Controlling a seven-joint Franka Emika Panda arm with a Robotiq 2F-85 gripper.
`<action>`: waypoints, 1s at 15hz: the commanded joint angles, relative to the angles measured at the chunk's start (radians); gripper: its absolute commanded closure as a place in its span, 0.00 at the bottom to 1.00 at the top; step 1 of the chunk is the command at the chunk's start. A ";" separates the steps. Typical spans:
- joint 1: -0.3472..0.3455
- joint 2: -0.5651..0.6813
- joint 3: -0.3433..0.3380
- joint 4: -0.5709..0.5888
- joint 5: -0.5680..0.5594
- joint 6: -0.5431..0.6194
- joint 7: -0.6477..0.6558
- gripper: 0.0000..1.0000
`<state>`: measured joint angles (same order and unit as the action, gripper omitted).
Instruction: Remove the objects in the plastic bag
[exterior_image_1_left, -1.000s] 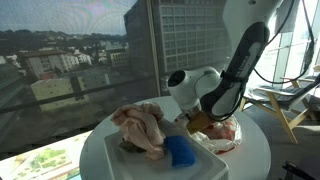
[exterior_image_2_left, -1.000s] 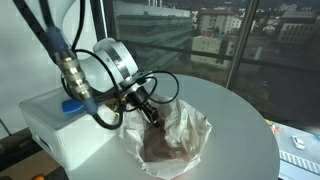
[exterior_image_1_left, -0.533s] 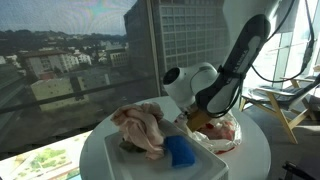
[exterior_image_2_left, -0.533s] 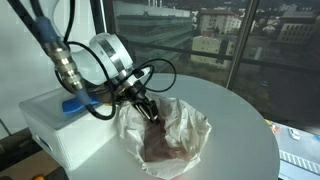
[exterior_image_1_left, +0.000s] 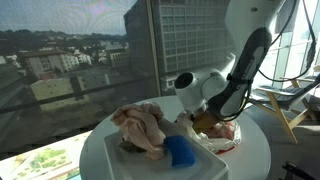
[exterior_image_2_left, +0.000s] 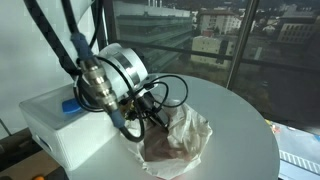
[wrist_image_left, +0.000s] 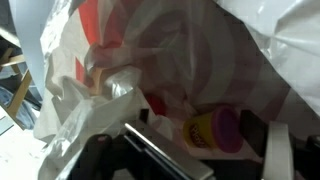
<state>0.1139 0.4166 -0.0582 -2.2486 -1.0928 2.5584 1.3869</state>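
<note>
Now my gripper (exterior_image_2_left: 151, 119) sits spread inside the bag (exterior_image_2_left: 190, 135); crumpled folds crowd a tub (wrist_image_left: 213, 130), cloth (exterior_image_1_left: 140, 125) nearby.

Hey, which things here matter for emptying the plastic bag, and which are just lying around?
Job: plastic bag; yellow tub with purple lid inside it; gripper reaching into the bag.
Lying about: crumpled pinkish bundle; blue object; white box under it.

Exterior views share the table (exterior_image_1_left: 95, 152) (exterior_image_2_left: 240, 140), from different angles; wrist view inside bag (wrist_image_left: 190, 50).
</note>
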 joint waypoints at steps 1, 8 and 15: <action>-0.031 0.007 -0.010 -0.008 0.002 0.102 0.093 0.00; 0.019 -0.014 -0.063 -0.013 -0.167 0.136 0.408 0.00; 0.054 0.025 -0.068 0.045 -0.254 0.108 0.571 0.00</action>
<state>0.1436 0.4234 -0.1074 -2.2488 -1.2876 2.6843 1.8677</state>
